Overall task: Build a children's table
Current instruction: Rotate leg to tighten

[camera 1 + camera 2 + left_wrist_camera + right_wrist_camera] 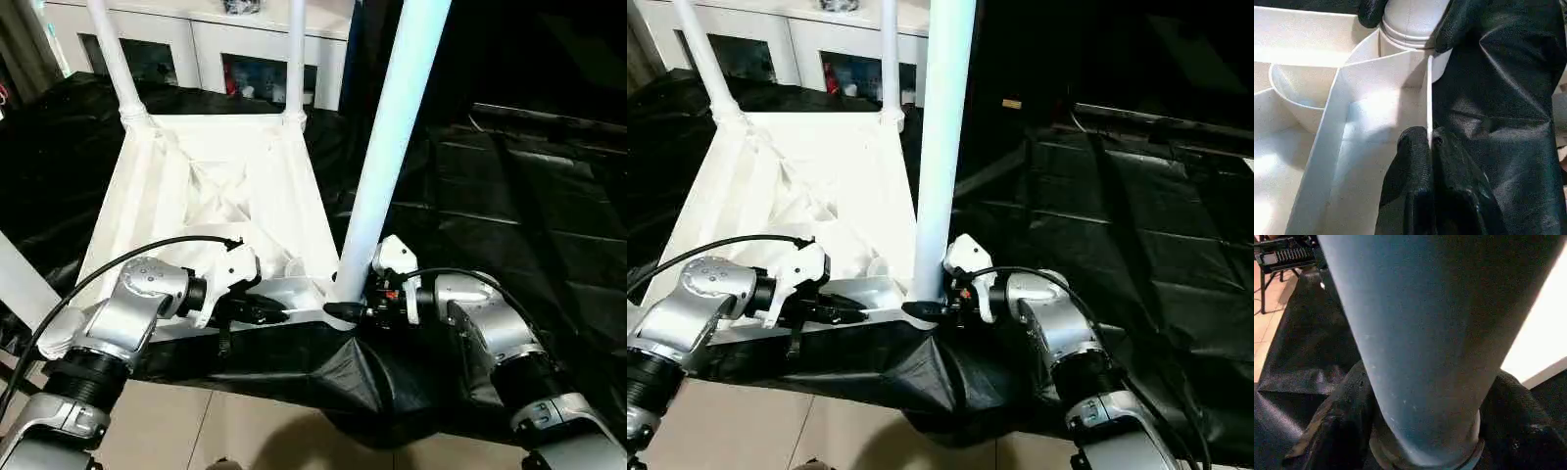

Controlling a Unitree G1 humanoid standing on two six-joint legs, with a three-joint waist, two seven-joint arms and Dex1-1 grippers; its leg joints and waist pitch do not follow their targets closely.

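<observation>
The upturned children's table point(225, 186) lies on black sheeting point(509, 215), its near-corner leg point(387, 147) upright with the right gripper point(345, 310) jaws spread around its base, while beside that leg the left gripper point(269, 311) jaws pinch the table's near rim.
</observation>
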